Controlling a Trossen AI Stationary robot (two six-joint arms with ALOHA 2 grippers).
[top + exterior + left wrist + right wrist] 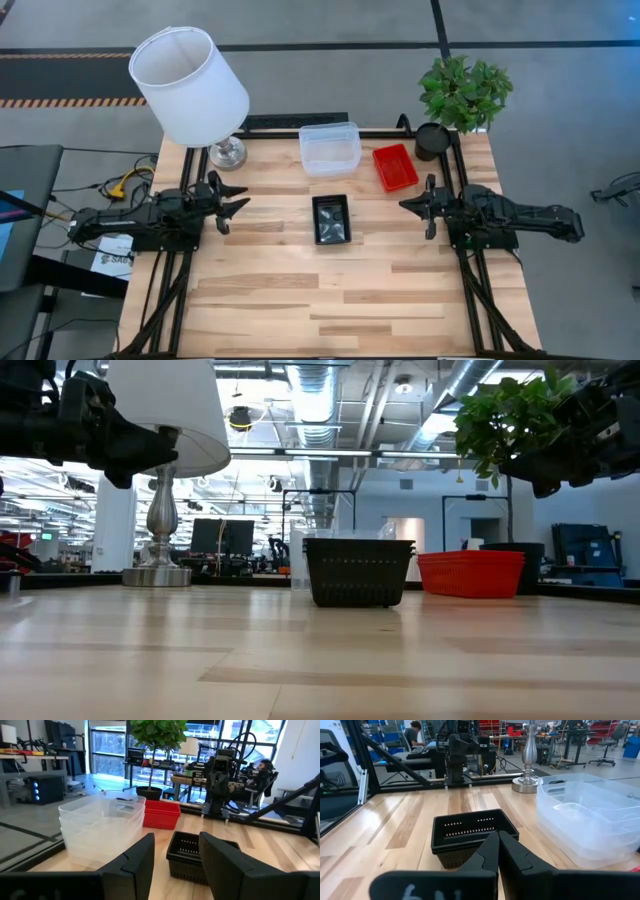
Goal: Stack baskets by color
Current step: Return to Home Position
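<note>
Table (pixel 260 300) centre: black basket stack (pixel 331 219), standing apart from the others. At 12 o'clock from it, near far edge: clear basket stack (pixel 329 148). At 2 o'clock: red basket stack (pixel 395 167), just beside clear one. At 9 o'clock: left tool (pixel 244 197), raised above table, fingers spread. At 3 o'clock: right tool (pixel 406 205), raised, fingers pressed together. Lamp (pixel 190 80) at 11 o'clock corner.

Bright, even overhead light in high view; faint soft shadows by black baskets (pixel 331 219), centre. Low view: ceiling lamps (pixel 447 422) glared upper right, pale sheen on desk (pixel 300 660) foreground. Left wrist view: windows (pixel 107 750) v. bright upper left.
</note>
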